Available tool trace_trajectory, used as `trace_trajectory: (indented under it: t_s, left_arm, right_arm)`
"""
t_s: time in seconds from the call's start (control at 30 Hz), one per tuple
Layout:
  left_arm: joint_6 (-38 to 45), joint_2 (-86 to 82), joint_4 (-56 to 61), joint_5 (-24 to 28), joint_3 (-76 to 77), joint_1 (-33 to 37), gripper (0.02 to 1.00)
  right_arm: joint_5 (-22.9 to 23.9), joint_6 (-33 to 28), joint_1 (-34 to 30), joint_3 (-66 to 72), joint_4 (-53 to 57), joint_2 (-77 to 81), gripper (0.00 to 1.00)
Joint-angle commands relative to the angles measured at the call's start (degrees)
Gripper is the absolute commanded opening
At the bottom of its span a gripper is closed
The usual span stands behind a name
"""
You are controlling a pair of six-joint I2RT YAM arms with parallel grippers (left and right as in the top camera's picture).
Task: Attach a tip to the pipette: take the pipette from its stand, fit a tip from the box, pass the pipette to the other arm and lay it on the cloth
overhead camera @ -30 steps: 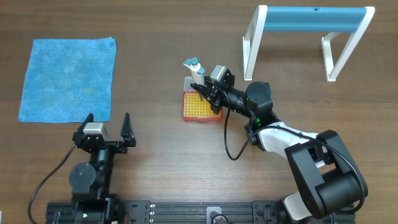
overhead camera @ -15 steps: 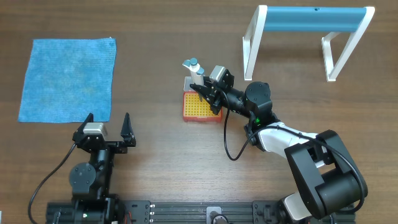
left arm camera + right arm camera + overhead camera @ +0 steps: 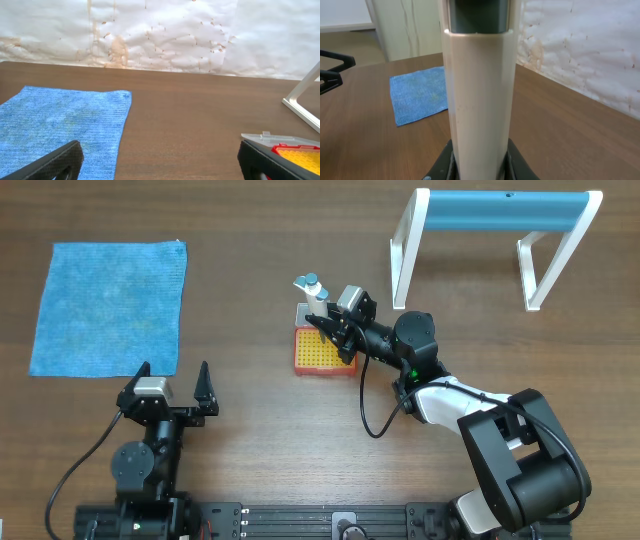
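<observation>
top, pipette: the pipette point(image 3: 315, 290) is off its stand and sits upright-ish in the right hand point(image 3: 333, 330), right at the far end of the tip box point(image 3: 322, 352). Can't tell if its lower end actually touches the rack.
top, right hand: clamped around the pipette body, with the arm reaching across to mid-counter.
top, left hand: the left hand point(image 3: 172, 377) is parked near its base, fingers spread wide, nothing in it.
top, cloth: the blue cloth point(image 3: 108, 308) lies flat at the far left, well apart from the tip box.
top, stand: the white and blue stand point(image 3: 500, 212) is at the far right of the brown counter point(image 3: 250, 410).
left wrist, left hand: the left hand point(image 3: 160, 170) has both black fingers point(image 3: 55, 162) far apart with bare counter point(image 3: 200, 110) between them.
left wrist, cloth: the cloth point(image 3: 60, 125) lies just beyond one finger.
left wrist, tip box: the tip box point(image 3: 300, 152) shows its yellow rack behind the other finger, and a white leg of the stand point(image 3: 305, 97) is past it.
right wrist, pipette: the pipette point(image 3: 480, 100) is a pale column dead centre, squeezed by the right hand point(image 3: 480, 167).
right wrist, background: the cloth point(image 3: 418, 100) lies on the counter point(image 3: 560, 140), and a finger of the left hand point(image 3: 332, 70) pokes in at the edge.
</observation>
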State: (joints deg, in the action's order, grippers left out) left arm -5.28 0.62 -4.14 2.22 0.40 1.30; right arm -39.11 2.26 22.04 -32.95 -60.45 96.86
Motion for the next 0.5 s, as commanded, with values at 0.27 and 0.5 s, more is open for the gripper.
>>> trace_trajectory:
  t_s: [0.27, 0.5]
  left_arm:
    - [-0.26, -0.42, -0.35, 1.07, -0.09, -0.28, 0.998]
    - [-0.26, -0.42, -0.35, 1.07, -0.09, -0.28, 0.998]
  right_arm:
    - [-0.28, 0.42, 0.26, -2.19, -0.5, 0.94, 0.077]
    - [-0.35, 0.46, 0.26, -2.16, -0.04, 1.22, 0.077]
